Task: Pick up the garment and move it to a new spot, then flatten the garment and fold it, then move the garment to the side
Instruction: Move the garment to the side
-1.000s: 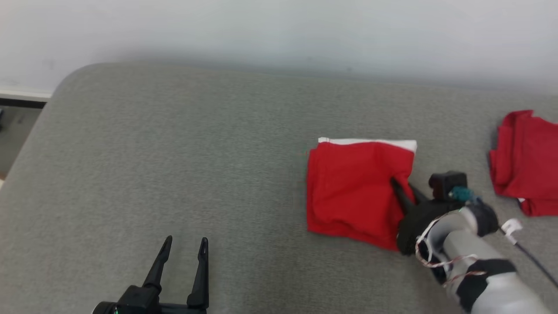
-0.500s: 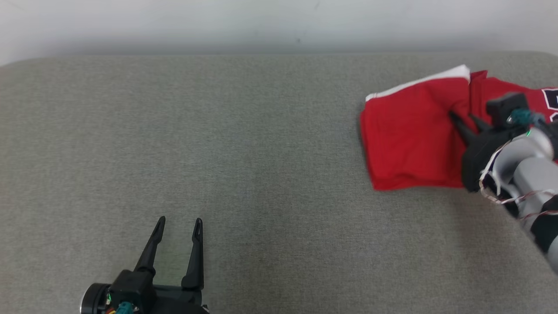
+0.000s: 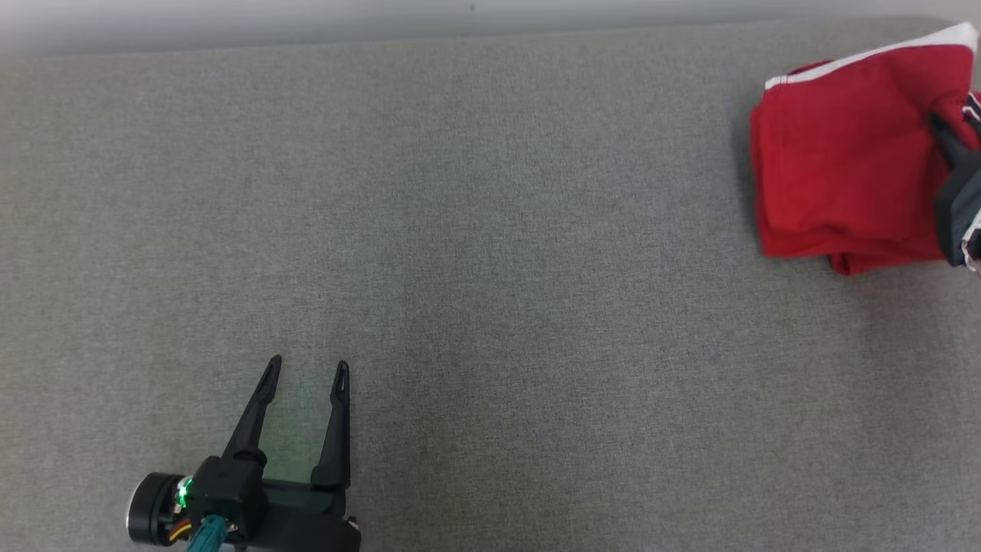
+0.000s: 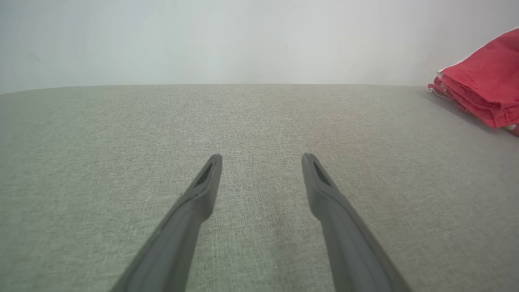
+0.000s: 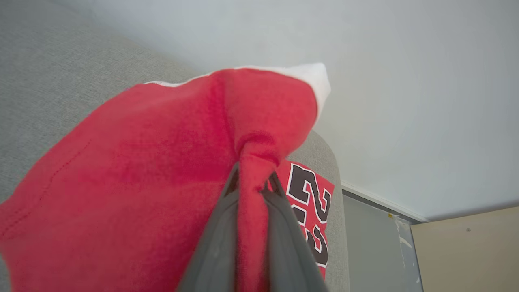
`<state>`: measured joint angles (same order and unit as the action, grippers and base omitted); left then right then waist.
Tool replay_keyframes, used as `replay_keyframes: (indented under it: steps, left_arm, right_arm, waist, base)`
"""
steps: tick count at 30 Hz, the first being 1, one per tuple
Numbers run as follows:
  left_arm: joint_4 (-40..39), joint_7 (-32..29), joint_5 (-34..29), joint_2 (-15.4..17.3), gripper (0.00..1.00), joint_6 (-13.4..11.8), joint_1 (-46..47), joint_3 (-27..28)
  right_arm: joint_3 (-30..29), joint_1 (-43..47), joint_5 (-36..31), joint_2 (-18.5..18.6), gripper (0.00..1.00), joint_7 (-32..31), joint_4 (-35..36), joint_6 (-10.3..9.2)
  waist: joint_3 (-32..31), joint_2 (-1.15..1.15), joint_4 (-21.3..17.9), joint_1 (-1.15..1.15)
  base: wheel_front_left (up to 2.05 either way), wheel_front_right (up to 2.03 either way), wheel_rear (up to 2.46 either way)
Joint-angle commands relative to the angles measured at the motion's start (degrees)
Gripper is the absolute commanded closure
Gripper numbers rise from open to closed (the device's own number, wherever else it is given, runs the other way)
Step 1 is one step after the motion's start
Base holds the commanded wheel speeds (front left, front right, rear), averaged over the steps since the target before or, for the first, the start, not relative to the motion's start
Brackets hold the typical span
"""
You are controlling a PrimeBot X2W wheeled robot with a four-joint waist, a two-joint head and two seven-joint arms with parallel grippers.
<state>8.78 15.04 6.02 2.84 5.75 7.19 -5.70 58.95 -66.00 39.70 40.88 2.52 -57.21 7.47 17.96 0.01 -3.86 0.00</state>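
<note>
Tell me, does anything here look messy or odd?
Only slightly: the folded red garment is bunched into a ridge where the right fingers pinch it, so it isn't lying flat. Nothing looks spilled or damaged.

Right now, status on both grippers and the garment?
Right gripper shut on folded red garment, corner lifted. Left gripper open, empty. Numbered red jersey lies just beyond.

left end effector [image 3: 308, 362]: fingers spread, empty | right end effector [image 5: 253, 178]: pinching garment [image 5: 142, 162]
</note>
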Motion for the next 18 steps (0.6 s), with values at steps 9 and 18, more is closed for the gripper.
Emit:
replay_keyframes:
  steps: [9, 18]
  left_arm:
    - [-2.3, 0.2, -2.1, 0.1, 0.0, 0.6, 2.6, 0.2]
    - [-4.5, 0.2, -3.0, 0.1, 0.0, 0.8, 2.5, 1.3]
  right_arm:
    - [3.6, -5.6, 0.1, 2.7, 1.0, 1.8, -5.8, 0.03]
    - [5.6, -8.0, 0.1, 2.9, 1.0, 2.8, -11.1, 0.03]
  waist:
    - [4.4, -0.01, 0.2, 0.0]
    - [6.2, -0.01, 0.2, 0.0]
  base:
    - [0.0, 0.0, 0.0]
    - [0.0, 0.0, 0.0]
